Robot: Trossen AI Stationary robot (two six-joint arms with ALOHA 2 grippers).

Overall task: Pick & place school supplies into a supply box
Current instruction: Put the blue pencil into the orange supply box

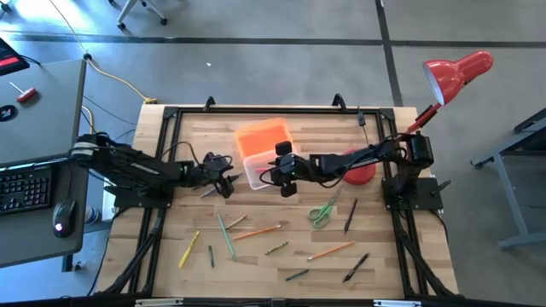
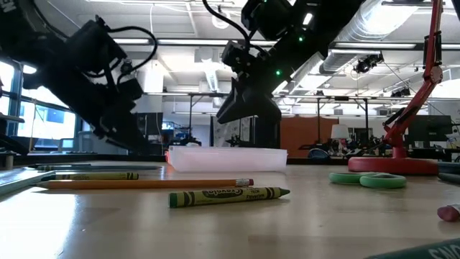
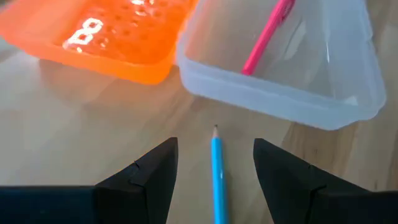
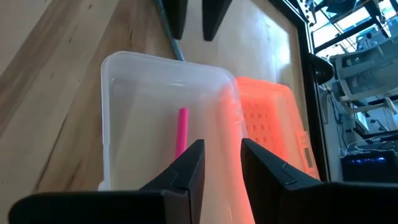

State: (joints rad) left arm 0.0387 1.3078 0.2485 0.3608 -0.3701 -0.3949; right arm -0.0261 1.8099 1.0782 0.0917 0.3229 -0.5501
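The supply box (image 1: 254, 173) is a clear tray lying open on the table, and its orange lid (image 1: 263, 136) sits beside it toward the far edge. A pink pen (image 4: 181, 134) lies inside the tray (image 4: 124, 124). My right gripper (image 4: 222, 144) hovers open over the tray, holding nothing. My left gripper (image 3: 214, 146) is open and low at the tray's left. Its fingers stand on either side of a blue pencil (image 3: 217, 180) that lies on the wood pointing at the tray (image 3: 280, 93). Several pens, pencils and green scissors (image 1: 322, 213) lie scattered on the near half.
The red desk lamp's round base (image 1: 360, 175) sits just right of the right gripper (image 1: 286, 181), with its head (image 1: 456, 72) beyond the far right corner. A green crayon (image 2: 228, 196) and an orange pencil (image 2: 144, 183) lie near the front edge. A black frame rims the table.
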